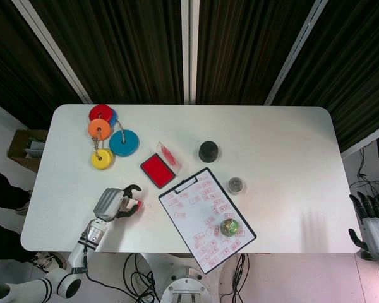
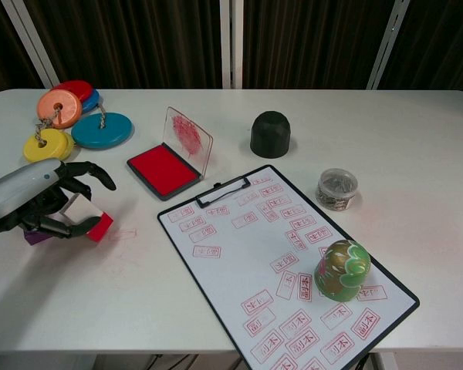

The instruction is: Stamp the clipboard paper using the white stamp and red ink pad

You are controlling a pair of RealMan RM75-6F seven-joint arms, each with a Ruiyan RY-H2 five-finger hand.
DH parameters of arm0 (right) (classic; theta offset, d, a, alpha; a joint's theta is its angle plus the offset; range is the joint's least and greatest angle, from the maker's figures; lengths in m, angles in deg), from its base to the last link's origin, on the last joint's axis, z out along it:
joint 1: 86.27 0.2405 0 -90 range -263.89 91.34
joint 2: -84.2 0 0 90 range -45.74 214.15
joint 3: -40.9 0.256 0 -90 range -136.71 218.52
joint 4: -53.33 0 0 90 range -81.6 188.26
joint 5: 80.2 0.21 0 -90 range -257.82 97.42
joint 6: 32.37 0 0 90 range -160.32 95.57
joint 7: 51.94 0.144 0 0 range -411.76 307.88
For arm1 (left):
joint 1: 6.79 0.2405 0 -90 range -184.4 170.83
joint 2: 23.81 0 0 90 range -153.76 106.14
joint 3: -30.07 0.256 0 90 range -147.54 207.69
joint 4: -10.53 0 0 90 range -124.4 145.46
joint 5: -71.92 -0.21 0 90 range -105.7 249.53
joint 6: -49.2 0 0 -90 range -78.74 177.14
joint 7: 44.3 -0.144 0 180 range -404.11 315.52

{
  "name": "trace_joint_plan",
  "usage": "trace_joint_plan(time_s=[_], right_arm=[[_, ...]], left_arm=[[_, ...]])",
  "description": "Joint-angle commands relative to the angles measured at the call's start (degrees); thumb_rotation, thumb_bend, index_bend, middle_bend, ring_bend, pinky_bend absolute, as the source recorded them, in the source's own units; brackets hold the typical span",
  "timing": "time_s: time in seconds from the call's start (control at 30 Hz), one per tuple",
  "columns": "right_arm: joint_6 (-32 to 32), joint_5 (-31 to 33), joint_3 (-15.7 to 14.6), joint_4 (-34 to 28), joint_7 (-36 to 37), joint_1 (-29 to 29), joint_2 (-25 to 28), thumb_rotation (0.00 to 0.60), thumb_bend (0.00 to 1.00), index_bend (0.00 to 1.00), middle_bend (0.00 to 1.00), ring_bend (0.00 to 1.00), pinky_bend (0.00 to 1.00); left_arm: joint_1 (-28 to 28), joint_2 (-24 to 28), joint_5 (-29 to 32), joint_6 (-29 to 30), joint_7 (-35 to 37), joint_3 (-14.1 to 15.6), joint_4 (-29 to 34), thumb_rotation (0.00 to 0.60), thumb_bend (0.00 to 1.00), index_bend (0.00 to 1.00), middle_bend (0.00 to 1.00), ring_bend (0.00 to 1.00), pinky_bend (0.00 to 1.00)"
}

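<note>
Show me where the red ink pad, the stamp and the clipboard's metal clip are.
red ink pad (image 2: 161, 169): chest view, middle of the red inked surface.
stamp (image 2: 100, 227): chest view, its red end beside the left hand.
clipboard clip (image 2: 224, 190): chest view, middle of the black clip bar.

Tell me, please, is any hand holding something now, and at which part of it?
The left hand is curled over the white stamp lying on the table, fingers around its body, red end sticking out. A firm grip cannot be told. The right hand holds nothing.
</note>
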Motion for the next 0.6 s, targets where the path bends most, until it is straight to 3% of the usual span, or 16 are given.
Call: trace_joint_plan(time_s=[0.03, 0.6], right_arm=[[0.0, 0.0, 0.0, -0.1, -0.1, 0.0, 0.0, 0.6, 0.27, 0.0, 0.0, 0.0, 0.0], [0.0, 0.0, 0.1, 0.5, 0.7, 0.0, -0.1, 0.6, 0.27, 0.0, 0.0, 0.0, 0.0]], left_arm=[[0.0, -0.1, -0.7, 0.7, -1.0, 0.2, -0.4, 0.6, 0.35, 0.31, 0.5, 1.0, 1.0], [-0.8, 1.7, -3.1, 2.1, -11.2, 0.9, 2.1, 0.6, 0.3, 0.31, 0.49, 1.0, 1.0]])
